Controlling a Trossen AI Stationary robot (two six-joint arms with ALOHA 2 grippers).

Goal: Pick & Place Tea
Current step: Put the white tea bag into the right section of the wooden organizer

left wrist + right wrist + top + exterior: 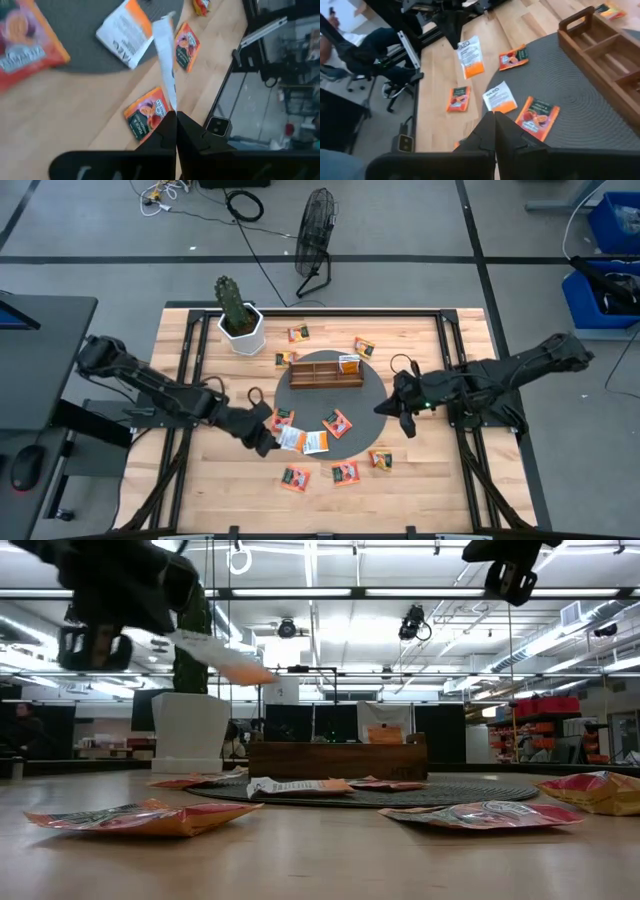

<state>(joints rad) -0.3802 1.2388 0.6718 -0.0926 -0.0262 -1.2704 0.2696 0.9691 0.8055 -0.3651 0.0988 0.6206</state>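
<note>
White-and-orange paper tea sachet point(290, 438) hangs clear of the table, pinched by its edge in the closed fingers of the left gripper point(268, 442) over the near-left rim of the round dark woven mat point(366, 428). The right gripper point(404, 424), fingers pressed together on nothing, hovers above the mat's right edge. Other orange sachets point(337, 423) lie around the brown wooden slotted tray point(326, 372).
</note>
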